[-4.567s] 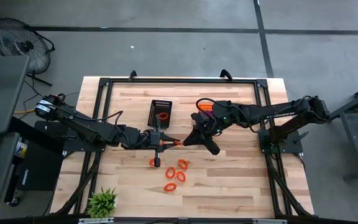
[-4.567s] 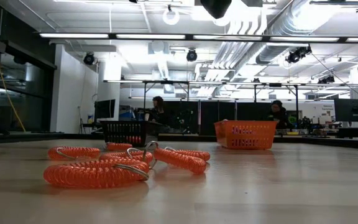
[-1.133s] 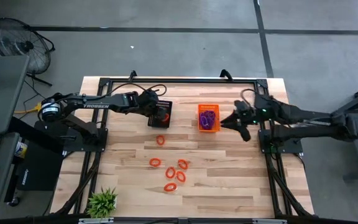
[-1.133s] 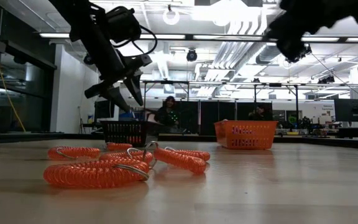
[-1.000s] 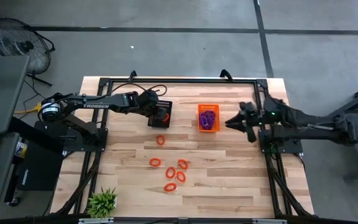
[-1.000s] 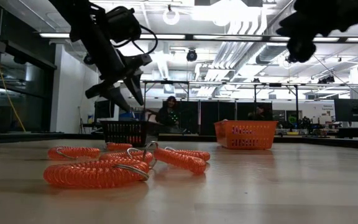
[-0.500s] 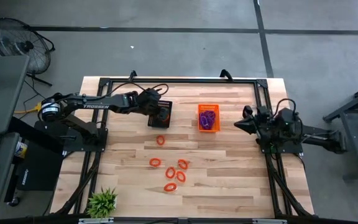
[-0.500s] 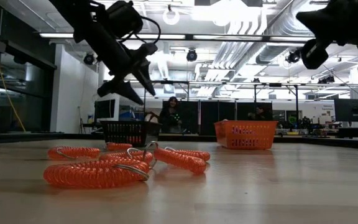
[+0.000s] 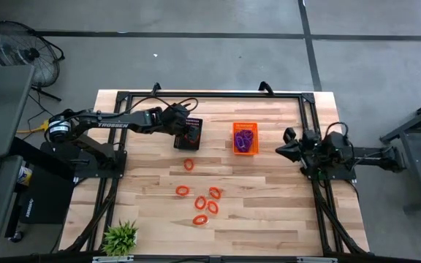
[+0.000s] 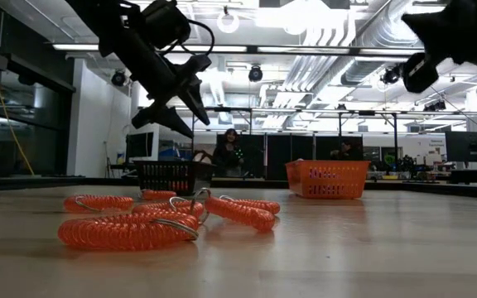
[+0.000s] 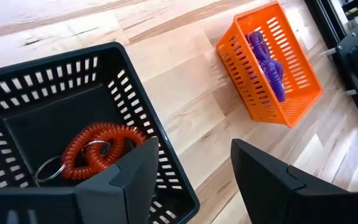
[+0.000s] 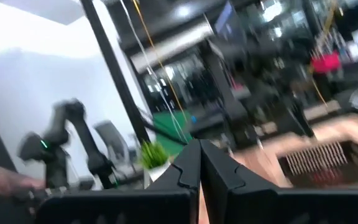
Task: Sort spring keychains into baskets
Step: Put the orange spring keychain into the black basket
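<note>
The left gripper (image 11: 188,165) hangs half open and empty over the black basket (image 9: 188,133) near the worktop's far edge, touching nothing, while the right gripper (image 9: 280,147) is closed on nothing at the worktop's right edge, just beside the orange basket (image 9: 245,138). Six orange-red spring keychains (image 9: 199,201) lie loose mid-worktop toward the near edge. The left wrist view looks inside: an orange-red keychain (image 11: 95,149) in the black basket, purple keychains (image 11: 267,61) in the orange one.
</note>
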